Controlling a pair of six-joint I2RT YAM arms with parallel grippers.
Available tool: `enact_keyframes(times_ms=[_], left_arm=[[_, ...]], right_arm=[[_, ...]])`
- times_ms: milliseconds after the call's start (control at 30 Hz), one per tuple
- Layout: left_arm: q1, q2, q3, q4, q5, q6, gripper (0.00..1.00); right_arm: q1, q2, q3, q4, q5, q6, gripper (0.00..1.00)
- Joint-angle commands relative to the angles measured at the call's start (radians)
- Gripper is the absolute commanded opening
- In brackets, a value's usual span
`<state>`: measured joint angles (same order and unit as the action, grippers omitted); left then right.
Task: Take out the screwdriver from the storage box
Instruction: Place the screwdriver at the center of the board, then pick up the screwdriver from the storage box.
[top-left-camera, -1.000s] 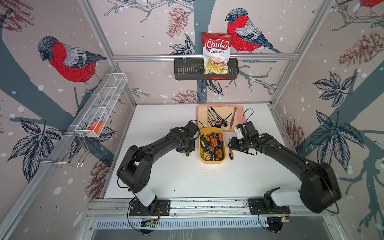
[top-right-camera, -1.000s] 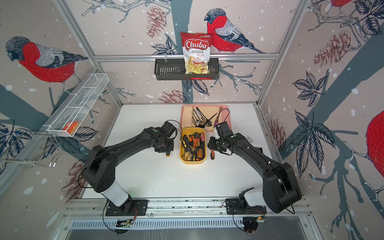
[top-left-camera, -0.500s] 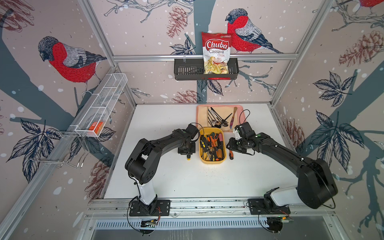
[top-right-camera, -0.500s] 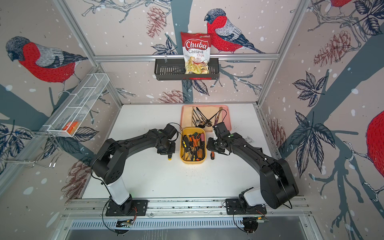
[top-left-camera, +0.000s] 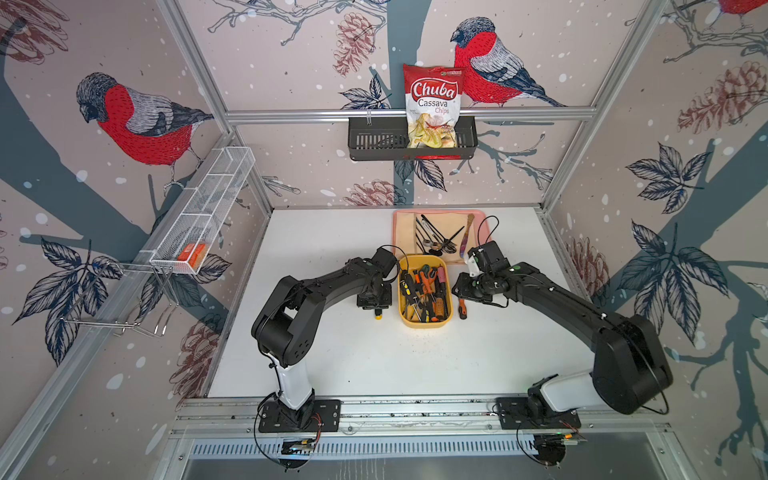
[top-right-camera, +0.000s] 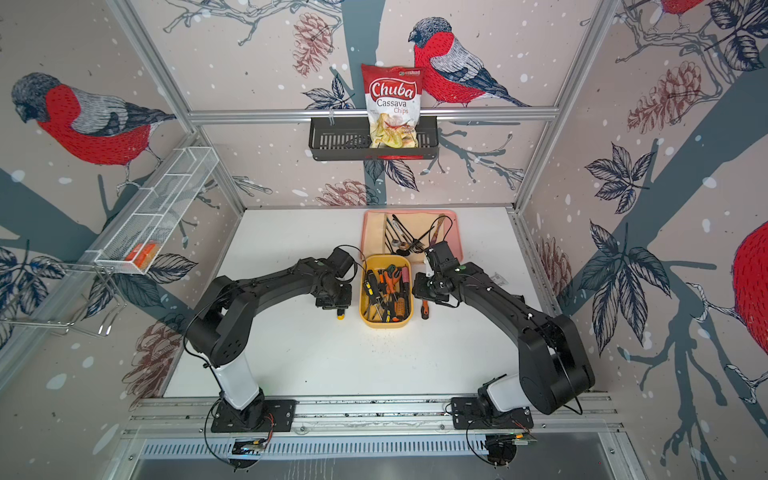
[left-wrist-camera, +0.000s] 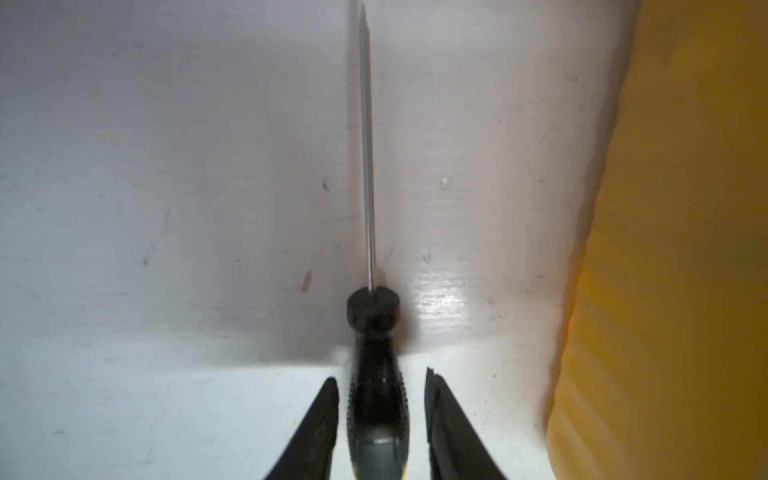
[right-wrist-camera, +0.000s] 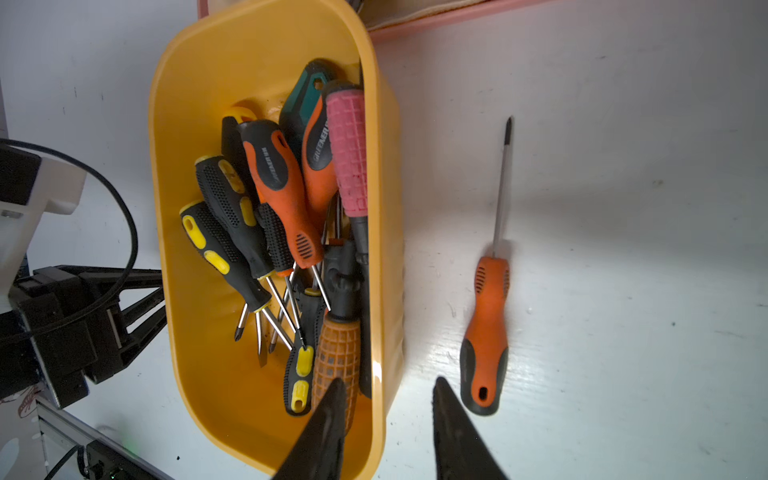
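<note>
The left claw (left-wrist-camera: 381, 376) is standing a little open, bottom middle of its wrist view. There are gaps on both sides of the black screwdriver (left-wrist-camera: 376, 324), so it is gripping nothing. That screwdriver is lying on the table (left-wrist-camera: 166, 208), just beside the box (left-wrist-camera: 685, 249) at the right edge. The right claw (right-wrist-camera: 389, 380) is hanging open and empty over the box rim. An orange screwdriver (right-wrist-camera: 486, 328) is lying outside too. Many more screwdrivers (right-wrist-camera: 282, 199) are sitting inside, so I think more taking out is waiting.
</note>
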<state>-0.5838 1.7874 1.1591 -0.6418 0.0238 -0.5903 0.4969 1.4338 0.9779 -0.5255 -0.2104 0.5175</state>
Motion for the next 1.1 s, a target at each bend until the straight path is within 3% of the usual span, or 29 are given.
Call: enact_keyframes(times_ms=[0,200,400,567,733,1067], left_arm=[[0.002,-0.037,0.012,-0.020,-0.016,-0.031,0.41],[0.001,-0.148,0.021,-0.011,0.014,-0.044,0.48],[0.001,-0.267,-0.026,0.110,0.152,0.003,0.50],[0.001,-0.309,-0.094,0.184,0.264,0.049,0.50],[0.001,-0.382,-0.236,0.316,0.393,0.041,0.51],[0.002,-0.428,-0.275,0.247,0.369,0.105,0.46]], right_arm=[[0.001,-0.018,0.022,-0.030,0.022,-0.030,0.37],[0.011,-0.074,0.046,-0.046,0.086,-0.049,0.43],[0.029,-0.049,0.098,-0.113,0.112,-0.009,0.46],[0.160,-0.009,0.147,-0.152,0.225,0.126,0.53],[0.271,0.069,0.200,-0.209,0.324,0.246,0.49],[0.359,0.195,0.232,-0.242,0.382,0.353,0.47]])
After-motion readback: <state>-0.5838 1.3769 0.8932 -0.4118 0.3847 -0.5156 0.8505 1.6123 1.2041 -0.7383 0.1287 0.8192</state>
